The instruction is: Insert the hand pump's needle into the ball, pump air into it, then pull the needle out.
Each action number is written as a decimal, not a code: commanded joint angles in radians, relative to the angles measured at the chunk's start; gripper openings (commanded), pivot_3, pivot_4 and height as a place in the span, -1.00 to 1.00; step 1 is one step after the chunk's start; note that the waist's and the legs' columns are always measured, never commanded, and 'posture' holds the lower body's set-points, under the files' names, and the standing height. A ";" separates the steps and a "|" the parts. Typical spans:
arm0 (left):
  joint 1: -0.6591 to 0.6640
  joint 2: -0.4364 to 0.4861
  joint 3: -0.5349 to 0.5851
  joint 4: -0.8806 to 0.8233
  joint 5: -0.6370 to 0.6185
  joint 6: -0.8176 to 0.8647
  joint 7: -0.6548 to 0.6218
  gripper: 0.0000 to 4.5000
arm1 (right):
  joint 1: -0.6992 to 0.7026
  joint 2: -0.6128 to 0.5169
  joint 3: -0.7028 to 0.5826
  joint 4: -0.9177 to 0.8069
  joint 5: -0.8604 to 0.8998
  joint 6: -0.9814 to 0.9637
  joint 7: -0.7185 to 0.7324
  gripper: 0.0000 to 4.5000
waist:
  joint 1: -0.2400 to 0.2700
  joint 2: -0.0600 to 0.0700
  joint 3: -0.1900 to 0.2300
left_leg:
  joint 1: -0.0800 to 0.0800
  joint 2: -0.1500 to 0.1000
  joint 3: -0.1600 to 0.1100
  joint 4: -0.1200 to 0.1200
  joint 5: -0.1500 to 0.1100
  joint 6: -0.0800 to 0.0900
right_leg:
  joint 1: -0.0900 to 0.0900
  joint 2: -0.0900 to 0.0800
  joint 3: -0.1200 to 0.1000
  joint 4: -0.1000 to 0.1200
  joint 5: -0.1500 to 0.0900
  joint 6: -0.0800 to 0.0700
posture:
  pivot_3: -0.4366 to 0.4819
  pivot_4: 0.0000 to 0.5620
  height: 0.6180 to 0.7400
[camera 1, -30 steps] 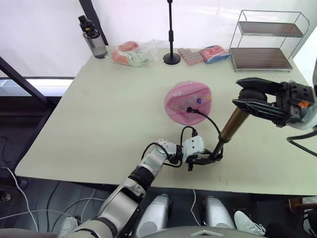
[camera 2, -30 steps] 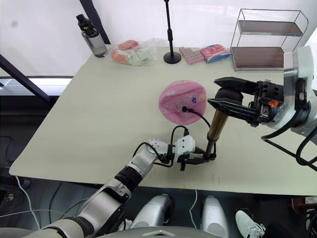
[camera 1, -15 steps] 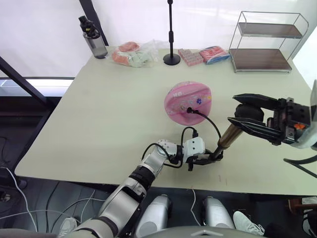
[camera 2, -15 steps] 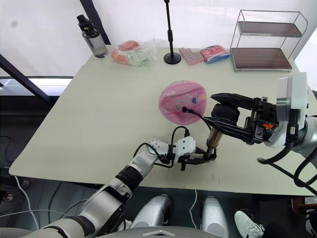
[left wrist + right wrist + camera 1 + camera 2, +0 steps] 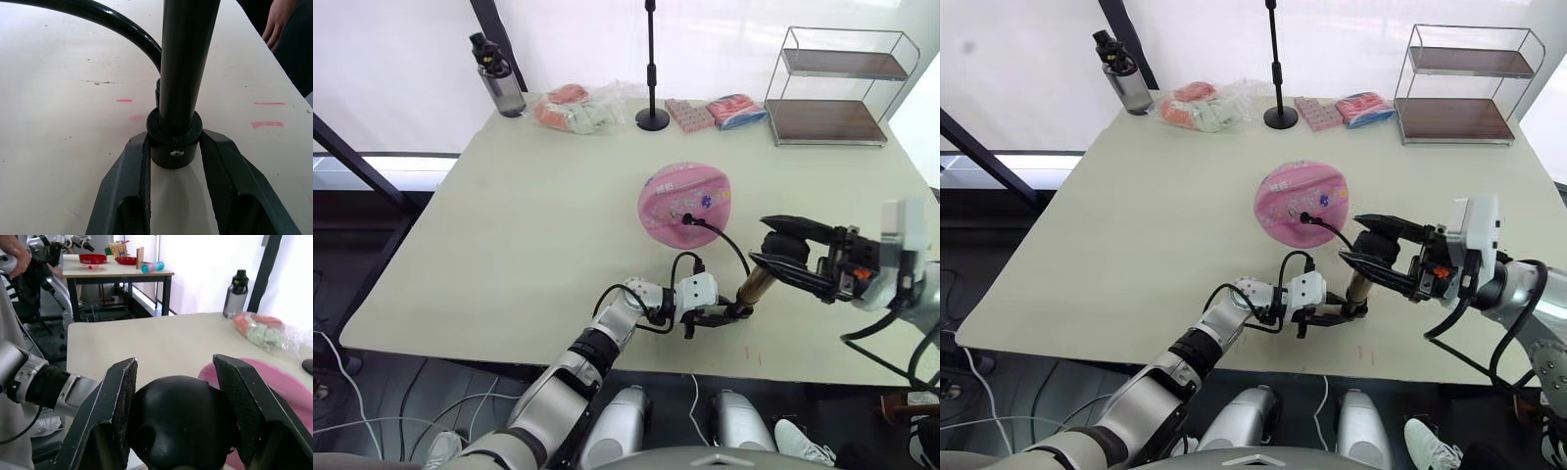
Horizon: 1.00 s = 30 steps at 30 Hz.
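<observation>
Low in the frame's middle, the left hand (image 5: 713,318) pinches the hand pump (image 5: 753,285) at its foot on the desk (image 5: 509,225). The right hand (image 5: 775,245) squeezes its handle (black). Its needle (image 5: 686,218) sits in the ball (image 5: 685,203), center frame.

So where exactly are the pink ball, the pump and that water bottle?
ball (image 5: 685,201): left eye view, middle of its pink top.
hand pump (image 5: 1360,284): right eye view, on the gold cylinder.
water bottle (image 5: 502,86): left eye view, on its grey body.
</observation>
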State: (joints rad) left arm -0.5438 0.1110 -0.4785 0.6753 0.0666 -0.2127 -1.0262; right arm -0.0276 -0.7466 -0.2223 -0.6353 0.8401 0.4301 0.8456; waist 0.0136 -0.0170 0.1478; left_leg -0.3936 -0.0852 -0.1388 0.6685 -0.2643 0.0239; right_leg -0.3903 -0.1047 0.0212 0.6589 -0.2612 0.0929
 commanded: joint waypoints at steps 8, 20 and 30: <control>0.032 0.026 -0.026 0.053 0.059 0.035 0.020 -0.52 | 0.076 0.102 0.144 0.098 -0.113 -0.059 0.036 -0.10 | -0.001 0.000 0.000 | 0.008 0.000 -0.001 -0.002 -0.001 0.001 | 0.007 0.000 -0.001 -0.002 0.000 0.000 | -0.05 -0.47 0.93; 0.027 0.026 -0.025 0.056 0.059 0.037 0.019 -0.52 | 0.090 0.145 0.165 0.156 -0.114 -0.036 0.026 -0.10 | -0.001 0.000 0.000 | 0.012 0.001 -0.001 -0.004 -0.001 0.001 | 0.011 0.000 -0.001 -0.004 -0.001 0.000 | -0.05 -0.47 0.93; 0.020 0.023 -0.026 0.069 0.061 0.033 0.020 -0.52 | 0.065 0.140 0.135 0.166 -0.078 0.026 0.009 -0.10 | -0.001 0.000 0.000 | 0.011 0.001 -0.001 -0.004 -0.001 0.001 | 0.011 0.000 -0.001 -0.005 -0.001 0.000 | -0.05 -0.47 0.93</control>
State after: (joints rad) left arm -0.5403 0.1145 -0.4806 0.6786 0.0681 -0.2123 -1.0196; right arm 0.0205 -0.6025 -0.1008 -0.4643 0.7178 0.4000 0.8438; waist 0.0126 -0.0172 0.1476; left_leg -0.3822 -0.0847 -0.1399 0.6649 -0.2655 0.0254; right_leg -0.3789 -0.1044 0.0200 0.6543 -0.2618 0.0932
